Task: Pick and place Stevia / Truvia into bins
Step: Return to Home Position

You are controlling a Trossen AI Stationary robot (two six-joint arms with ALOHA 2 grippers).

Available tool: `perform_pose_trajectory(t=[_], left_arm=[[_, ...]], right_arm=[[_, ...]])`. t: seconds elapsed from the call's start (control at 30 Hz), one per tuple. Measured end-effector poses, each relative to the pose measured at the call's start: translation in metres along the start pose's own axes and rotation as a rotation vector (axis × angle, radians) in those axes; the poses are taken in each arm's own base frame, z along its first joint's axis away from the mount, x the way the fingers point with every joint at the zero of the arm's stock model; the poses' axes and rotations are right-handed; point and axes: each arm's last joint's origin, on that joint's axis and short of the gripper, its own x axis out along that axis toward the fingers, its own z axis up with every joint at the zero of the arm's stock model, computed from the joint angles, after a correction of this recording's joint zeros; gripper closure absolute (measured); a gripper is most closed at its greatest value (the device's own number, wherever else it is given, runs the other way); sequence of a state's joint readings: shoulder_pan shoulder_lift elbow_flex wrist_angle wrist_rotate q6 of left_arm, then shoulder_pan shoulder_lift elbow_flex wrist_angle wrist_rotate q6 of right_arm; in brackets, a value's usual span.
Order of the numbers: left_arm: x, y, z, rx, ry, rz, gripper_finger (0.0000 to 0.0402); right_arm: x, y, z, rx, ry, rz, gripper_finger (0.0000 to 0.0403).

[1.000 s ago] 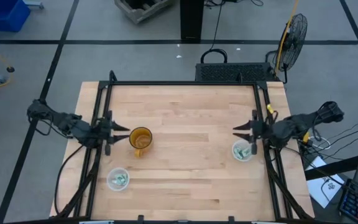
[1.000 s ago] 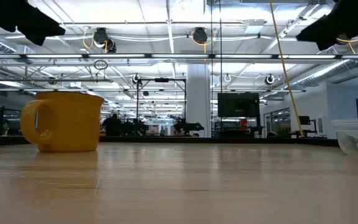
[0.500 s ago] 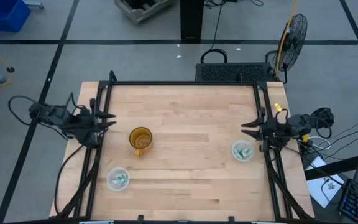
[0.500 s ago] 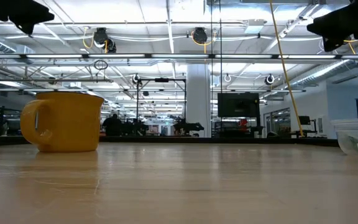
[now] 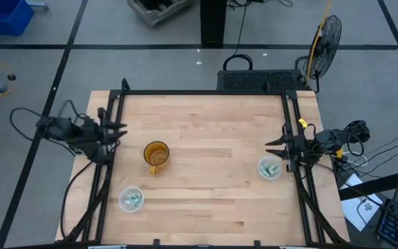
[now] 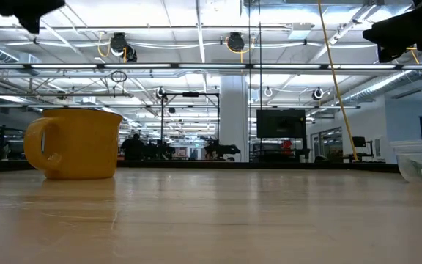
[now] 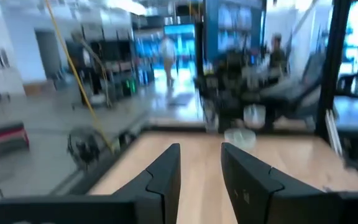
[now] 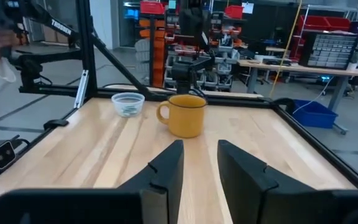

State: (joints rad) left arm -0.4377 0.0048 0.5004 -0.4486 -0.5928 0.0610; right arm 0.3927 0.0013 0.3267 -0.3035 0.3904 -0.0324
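Blond and planked, the wooden tabletop [image 5: 213,207] carries three vessels. Both arms sit out at its side rails. At the left rail the left pincer [image 5: 121,130] has its two dark fingers [image 7: 160,180] a little apart with nothing between them. It is near the amber round mug [image 5: 156,155] but not touching it. Across the way, the right pincer [image 5: 271,147] is likewise slightly parted and empty, well above the right clear plastic round cup [image 5: 260,168]. And the goods? Pale green-and-white paper sachets [image 5: 271,169] lie inside that cup. More sachets [image 5: 133,200] lie in the left clear plastic round cup [image 5: 121,200], near the front-left corner.
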Motion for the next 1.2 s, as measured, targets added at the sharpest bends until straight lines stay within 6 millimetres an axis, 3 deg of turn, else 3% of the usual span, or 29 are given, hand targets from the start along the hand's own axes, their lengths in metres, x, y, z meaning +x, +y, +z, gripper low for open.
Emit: perform_pose_trajectory(t=[0.1, 0.2, 0.53, 0.73, 0.97, 1.2], left_arm=[[-0.002, 0.002, 0.012, -0.003, -0.094, 0.001, 0.0279], [0.000, -0.001, 0.010, 0.006, -0.103, -0.041, 0.0279], [0.026, -0.022, -0.036, -0.068, -0.109, -0.088, 0.0279], [0.031, -0.026, -0.047, -0.099, -0.180, -0.067, 0.0279], [0.040, -0.034, -0.079, -0.126, -0.197, -0.077, 0.0279], [0.042, -0.036, -0.087, -0.162, -0.201, -0.081, 0.0279]], right_arm=[[0.000, 0.000, 0.000, -0.005, -0.002, 0.000, 0.0312], [0.000, 0.000, 0.003, 0.010, -0.040, 0.000, 0.0312], [0.014, 0.006, -0.016, -0.009, -0.140, -0.008, 0.0312], [0.019, 0.009, -0.028, -0.006, -0.151, -0.009, 0.0312], [0.019, 0.008, -0.024, -0.023, -0.195, -0.016, 0.0312], [0.019, 0.008, -0.025, -0.032, -0.191, -0.018, 0.0312]])
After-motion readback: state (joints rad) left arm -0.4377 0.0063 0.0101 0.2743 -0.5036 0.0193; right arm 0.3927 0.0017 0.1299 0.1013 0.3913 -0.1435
